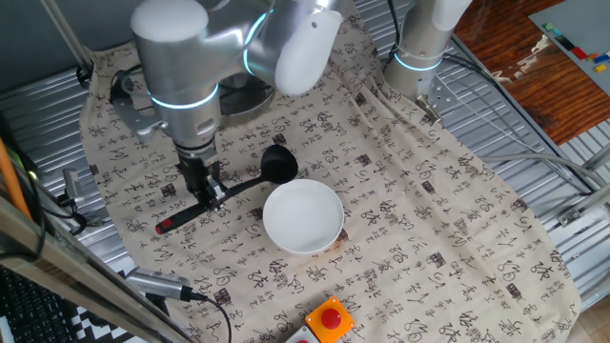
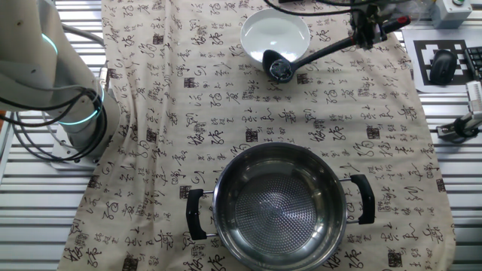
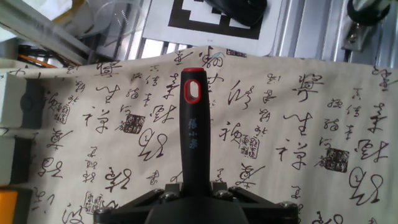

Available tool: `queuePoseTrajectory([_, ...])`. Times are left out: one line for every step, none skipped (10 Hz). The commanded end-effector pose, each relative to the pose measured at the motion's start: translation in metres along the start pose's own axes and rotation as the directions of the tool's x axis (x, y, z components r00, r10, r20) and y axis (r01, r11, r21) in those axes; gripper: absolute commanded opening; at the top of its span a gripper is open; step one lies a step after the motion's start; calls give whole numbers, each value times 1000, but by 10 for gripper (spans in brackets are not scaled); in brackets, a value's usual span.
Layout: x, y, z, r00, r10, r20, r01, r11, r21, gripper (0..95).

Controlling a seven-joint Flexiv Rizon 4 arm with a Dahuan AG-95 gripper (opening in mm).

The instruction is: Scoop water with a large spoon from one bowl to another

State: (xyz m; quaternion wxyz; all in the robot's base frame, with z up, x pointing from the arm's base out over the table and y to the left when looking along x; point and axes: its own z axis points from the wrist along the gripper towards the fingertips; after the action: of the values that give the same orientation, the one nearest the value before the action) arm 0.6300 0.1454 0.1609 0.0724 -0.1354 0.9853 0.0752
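Evidently, we had our claw [image 1: 212,191] clenched on the large spoon [image 1: 250,178], gripping the thin black handle partway along and well back from the cup. In the hand view the handle ran straight out between the two fingers, its red-rimmed tip [image 3: 193,85] pointing away over the printed cloth [image 3: 298,143]. We judged that grip sensible: holding toward the tail end keeps the claw clear of the water and leaves the long handle as a lever for tilting.

The cup of the spoon [image 2: 280,69] sat just beside the rim of the white bowl [image 2: 276,30], outside it and well above the cloth. So the dipping looked already done. The bowl was glossy inside, and we could not say how much water it held.

The steel bowl [image 2: 280,203] stood well apart, across the worktop [image 2: 422,188], with its two black handles out to the sides. Nothing lay on the cloth between the two bowls, so the carrying path looked open. A red button [image 1: 330,318] sat near the white bowl, on the side away from the steel bowl, and cables ran along the worktop's edges; neither seemed in the way. The risk we foresaw was spilling during the long carry.
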Motion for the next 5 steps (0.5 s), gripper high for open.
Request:
queuePoseTrajectory([7, -21, -6, 999, -35, -4, 35, 999, -12, 0])
queuePoseTrajectory([12, -33, -9, 998, -58, -7, 58, 998, -14, 0])
queuePoseTrajectory([17, -45, -11, 997, -81, -7, 81, 997, -18, 0])
queuePoseTrajectory([21, -55, -13, 995, -97, -5, 97, 995, -23, 0])
queuePoseTrajectory([26, -65, -14, 994, -113, -4, 113, 993, -23, 0])
